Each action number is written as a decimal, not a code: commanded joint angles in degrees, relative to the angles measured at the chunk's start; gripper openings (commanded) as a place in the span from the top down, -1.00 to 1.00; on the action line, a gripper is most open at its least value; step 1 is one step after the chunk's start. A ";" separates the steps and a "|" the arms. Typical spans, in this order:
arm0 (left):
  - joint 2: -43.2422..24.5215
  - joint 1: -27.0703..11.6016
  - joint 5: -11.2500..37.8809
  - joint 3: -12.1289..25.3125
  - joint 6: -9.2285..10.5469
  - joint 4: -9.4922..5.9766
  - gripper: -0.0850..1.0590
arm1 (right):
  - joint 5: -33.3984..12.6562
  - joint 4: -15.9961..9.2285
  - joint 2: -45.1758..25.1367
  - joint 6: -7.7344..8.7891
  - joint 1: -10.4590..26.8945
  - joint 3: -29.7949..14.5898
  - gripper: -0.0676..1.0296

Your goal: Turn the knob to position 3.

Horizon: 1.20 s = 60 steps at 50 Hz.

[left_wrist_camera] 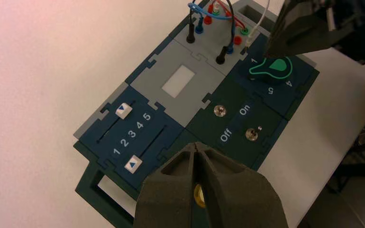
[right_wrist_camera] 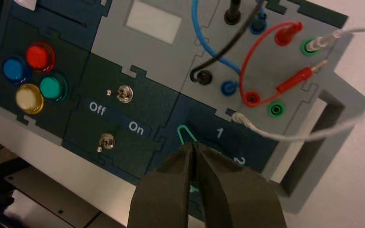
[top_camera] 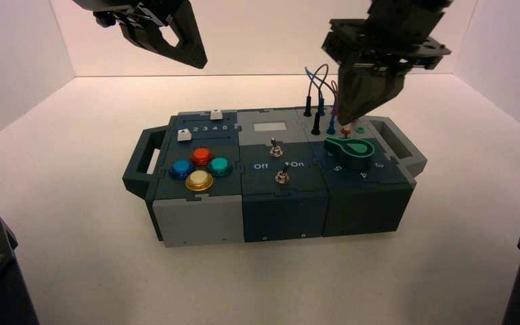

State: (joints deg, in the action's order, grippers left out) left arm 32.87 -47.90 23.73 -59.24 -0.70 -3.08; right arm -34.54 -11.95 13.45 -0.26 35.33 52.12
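the knob [top_camera: 349, 150] is sitting on the right-hand module of the box [top_camera: 196, 223], just in front of the wire jacks, w/ its pointer tip [right_wrist_camera: 184, 132] aiming toward the toggle switches, i.e. away from the numeral 3 [top_camera: 379, 164] on the outer end of the arc. the right gripper [right_wrist_camera: 193, 156] is hanging right over the knob, fingers pressed together, tips down at the knob's top; can't tell whether they're actually touching it. the left gripper [left_wrist_camera: 197, 156] is idling high over the slider side, fingers also closed, well apart from the job.

doing this step well, imo: closed fingers can't pinch the teardrop, so it's either spreading them to straddle the knob body, or using the closed tip as a pusher against the side of the pointer. either way the contact should be staying low on the body, not the rim, so it's not slipping off. the sweep to 3 looks long, so turning slowly about the knob's own centre, wrist upright, and keeping clear of the white wire [right_wrist_camera: 285, 137] and the plugs just behind. stopping when the tip is lining up w/ the 3, not overshooting.
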 commanded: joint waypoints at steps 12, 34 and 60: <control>0.26 -0.26 0.00 1.49 0.09 0.00 0.91 | 0.53 -0.53 -4.39 0.09 0.62 -2.72 0.92; 0.26 -0.26 0.09 1.49 -0.09 0.00 0.91 | 0.88 -0.09 -5.71 0.18 0.35 -4.83 0.92; 0.62 -0.26 0.26 1.49 -0.09 -0.09 0.91 | 1.85 1.85 -7.12 -0.09 -2.81 -5.98 0.92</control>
State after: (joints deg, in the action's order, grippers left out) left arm 32.96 -47.99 24.26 -59.24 -0.62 -3.08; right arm -32.96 -10.37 5.80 -0.26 33.05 47.55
